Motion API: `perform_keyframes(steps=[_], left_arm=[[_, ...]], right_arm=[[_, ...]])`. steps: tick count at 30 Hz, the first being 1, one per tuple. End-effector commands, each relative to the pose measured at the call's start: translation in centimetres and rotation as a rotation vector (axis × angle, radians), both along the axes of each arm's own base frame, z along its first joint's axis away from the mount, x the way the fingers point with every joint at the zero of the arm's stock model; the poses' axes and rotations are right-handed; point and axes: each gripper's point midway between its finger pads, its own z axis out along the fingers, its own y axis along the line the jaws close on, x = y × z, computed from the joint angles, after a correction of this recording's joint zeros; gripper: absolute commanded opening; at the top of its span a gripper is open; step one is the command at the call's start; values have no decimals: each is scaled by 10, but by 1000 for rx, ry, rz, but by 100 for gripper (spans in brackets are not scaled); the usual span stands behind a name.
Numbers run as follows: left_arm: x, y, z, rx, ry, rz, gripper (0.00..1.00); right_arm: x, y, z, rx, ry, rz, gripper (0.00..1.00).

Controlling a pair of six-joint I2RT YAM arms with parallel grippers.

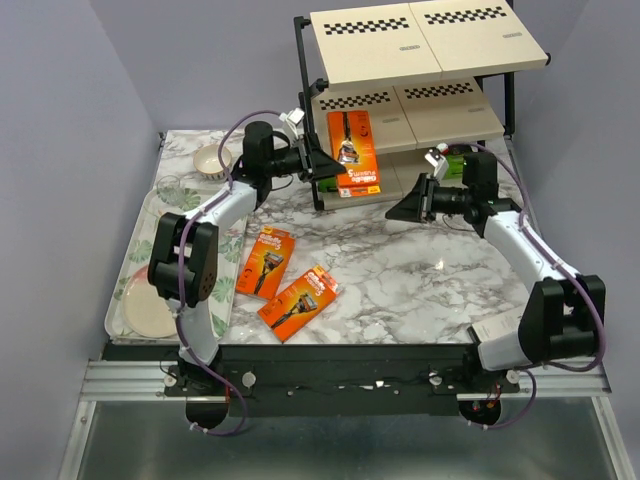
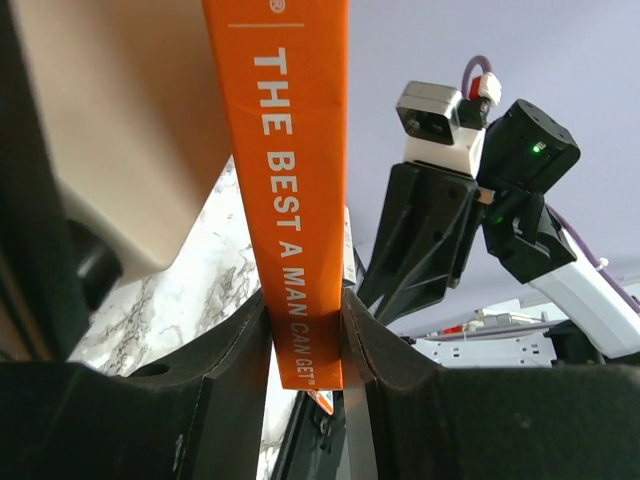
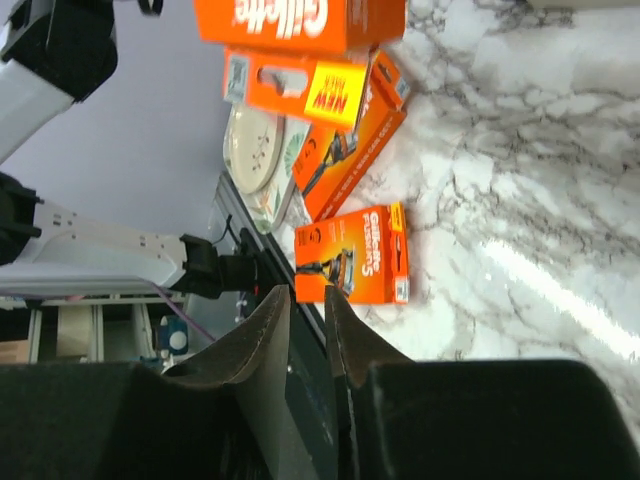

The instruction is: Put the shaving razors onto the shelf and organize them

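An upright orange razor pack (image 1: 354, 152), clamped in the left pincer (image 1: 335, 165), blocks the left half of the lower opening of the shelf (image 1: 380, 50). The right pincer (image 1: 402, 210) hangs just before the right half. The counter (image 1: 430, 280) lies bare at centre and right (two orange packs (image 1: 265, 262) lie further left, near the tray (image 1: 125, 290)).

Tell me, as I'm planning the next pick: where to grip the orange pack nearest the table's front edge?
Probably pinch the orange pack across its long edges at mid-length, from above: it lies flat and diagonal on the marble table.
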Motion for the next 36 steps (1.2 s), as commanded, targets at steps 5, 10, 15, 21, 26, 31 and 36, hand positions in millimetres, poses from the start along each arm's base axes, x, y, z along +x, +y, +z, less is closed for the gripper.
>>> perform_keyframes(steps=[5,10,15,21,26,31,36], left_arm=[[2,-5,13,7,-12,-6,42],[5,-3,8,6,28,21,41],[8,3,4,10,50,53,42],[4,8,3,15,61,71,47],[9,16,4,37,73,117,57],[12,26,13,48,18,127,73],[7,33,20,50,-24,119,83]], right_arm=[[55,38,9,-10,-120,-18,27],[80,57,19,-16,-125,-27,27],[102,61,26,-17,-132,-70,27],[120,62,42,-4,-168,-109,27],[132,65,48,19,-165,-121,27],[137,65,55,30,-176,-142,27],[136,65,60,40,-167,-157,27]])
